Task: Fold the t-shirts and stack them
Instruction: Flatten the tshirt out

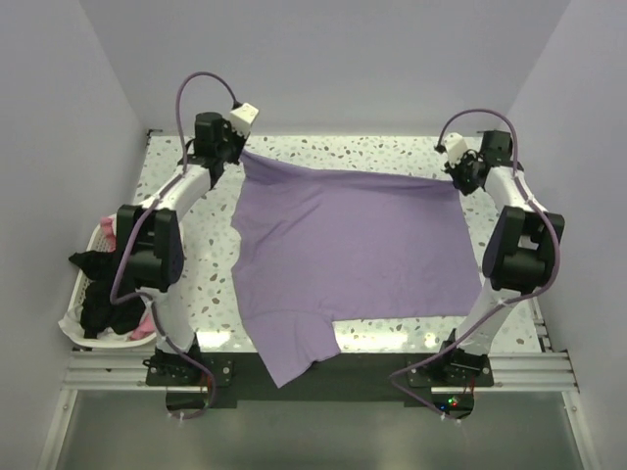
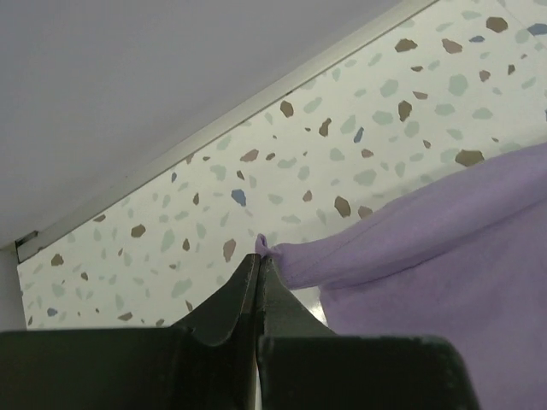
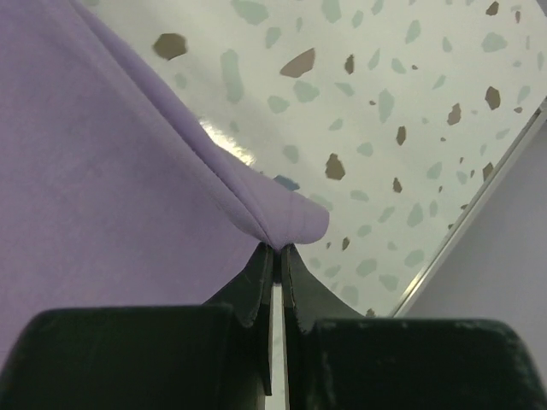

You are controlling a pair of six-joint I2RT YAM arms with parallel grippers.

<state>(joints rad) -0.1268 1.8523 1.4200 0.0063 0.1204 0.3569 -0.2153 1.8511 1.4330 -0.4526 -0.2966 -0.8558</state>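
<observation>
Cloth of the big purple t-shirt [image 1: 348, 245] looks soft and smooth, spread across the speckled table [image 1: 201, 264]. Both arms reach far back. The left claw [image 2: 258, 263] and right claw [image 3: 279, 252] each pinch a far corner.

A robotics lab's test cell: plain pale walls [image 1: 323, 59] box in a speckled table [image 1: 392, 157], with the left arm [image 1: 157, 245] and right arm [image 1: 519, 245] mounted on aluminium rails [image 1: 549, 370], cables [image 1: 201, 78] looping from their wrists.

Lilac t-shirt [image 1: 353, 250] on speckled table [image 1: 206, 274]
</observation>
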